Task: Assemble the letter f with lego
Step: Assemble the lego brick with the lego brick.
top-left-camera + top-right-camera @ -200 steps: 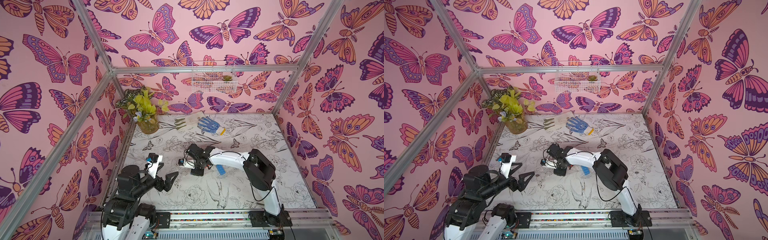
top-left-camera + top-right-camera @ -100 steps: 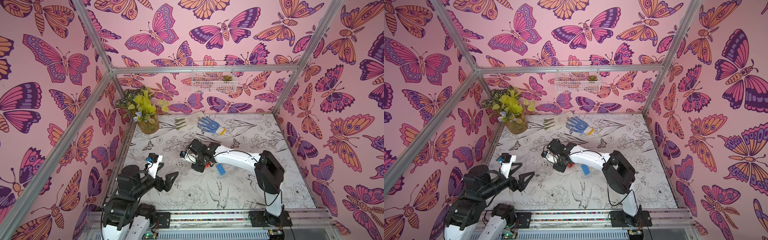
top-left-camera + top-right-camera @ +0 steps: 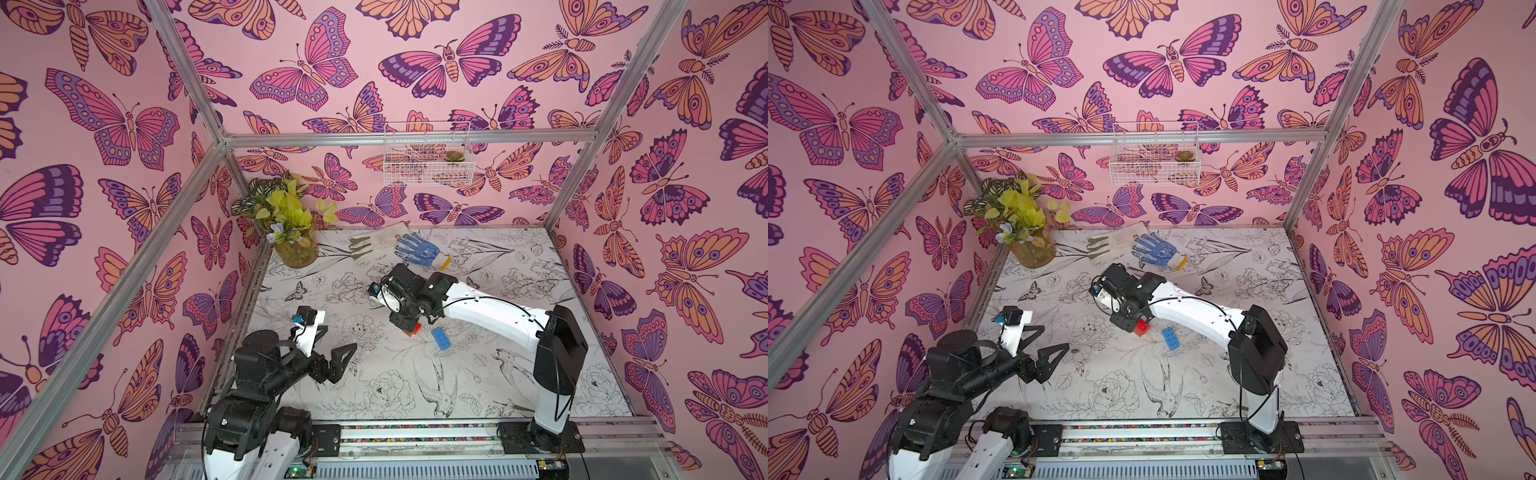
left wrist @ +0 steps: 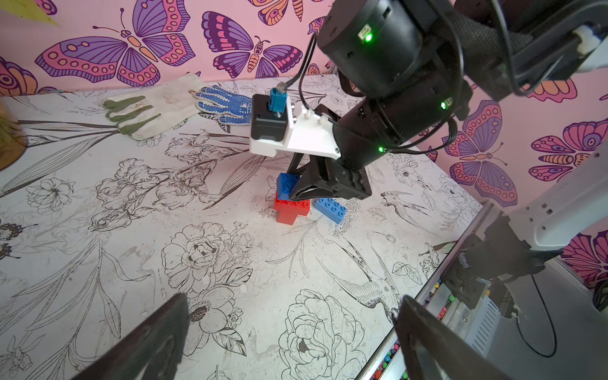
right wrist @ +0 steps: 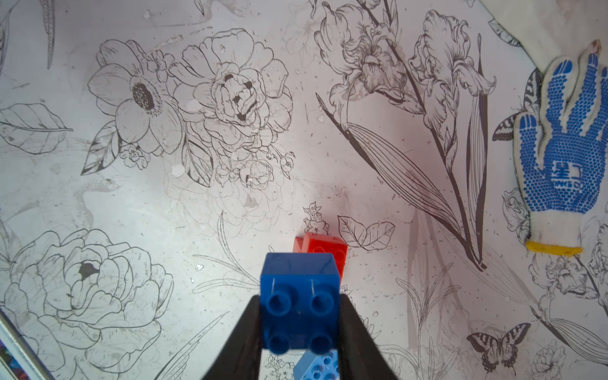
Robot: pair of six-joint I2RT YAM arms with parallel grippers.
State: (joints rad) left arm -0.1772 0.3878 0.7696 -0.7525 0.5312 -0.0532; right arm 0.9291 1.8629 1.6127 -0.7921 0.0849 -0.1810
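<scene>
While right jaws clamped the short blue brick [image 5: 299,302] over the red bricks [image 4: 292,209], squaring studs looked key; left jaws gaped empty.

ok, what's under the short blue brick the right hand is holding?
The red bricks: the short blue brick sits right above them, gripped by the right hand. The hand holds it clear of them, so it is not pressed on.

Beside red bricks [image 3: 1140,327], a long blue brick [image 3: 1170,340]
</scene>
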